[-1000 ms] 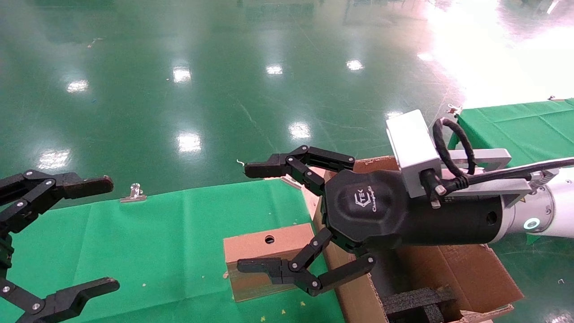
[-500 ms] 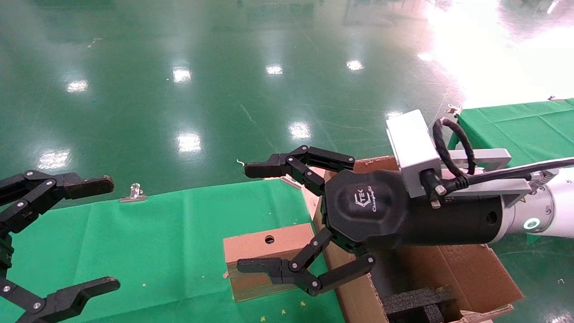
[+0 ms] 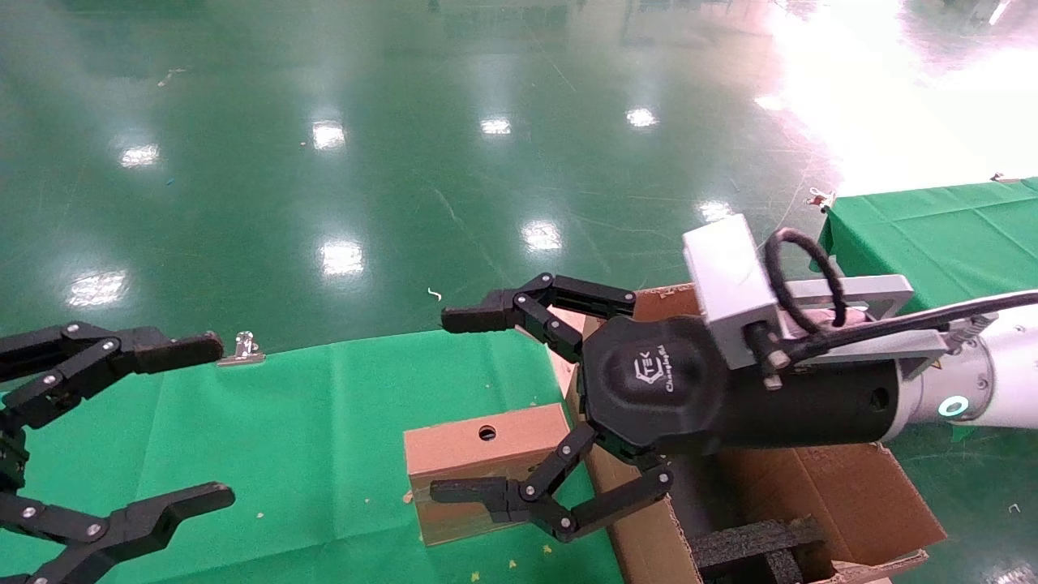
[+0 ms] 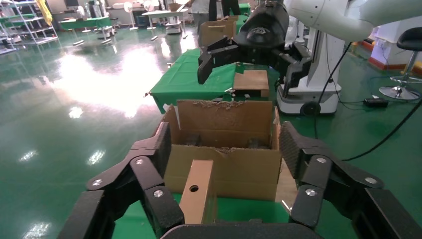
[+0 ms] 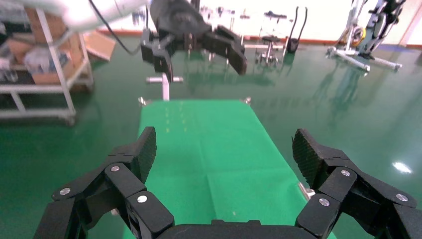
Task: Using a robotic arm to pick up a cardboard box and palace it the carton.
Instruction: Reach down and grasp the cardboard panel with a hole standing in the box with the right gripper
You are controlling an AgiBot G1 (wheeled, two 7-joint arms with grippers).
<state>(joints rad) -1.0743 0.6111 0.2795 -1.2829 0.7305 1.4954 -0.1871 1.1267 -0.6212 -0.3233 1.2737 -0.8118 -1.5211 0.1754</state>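
A glossy green floor (image 3: pixel 405 162) is being shown all around a table (image 3: pixel 308 422) draped in green cloth, with a second green-covered table (image 3: pixel 932 227) lying toward 2 o'clock in the head view. On the near table the cardboard box (image 3: pixel 474 470) is resting closed, its round hole facing up. It is standing just beside the carton (image 3: pixel 843 495), which is sitting at 5 o'clock with ragged flaps and black foam (image 3: pixel 754 547) inside; whether the two are touching cannot be told.

The robotic arm (image 3: pixel 989 381) — the right one — is being reached in from 3 o'clock above the carton. Its right tool (image 3: pixel 458 405) is being held wide open, the upper finger (image 3: pixel 478 318) hanging over the table's far edge and the lower finger (image 3: pixel 466 491) lying across the box's front face in the head view — contact there cannot be made out. Nothing is being gripped by it.

At 9 o'clock the left tool (image 3: pixel 207 422) is being held above the cloth, likewise spread open and empty, well apart from the box. A metal clip (image 3: pixel 243 349) is being seen on the table's far edge, near its upper finger.
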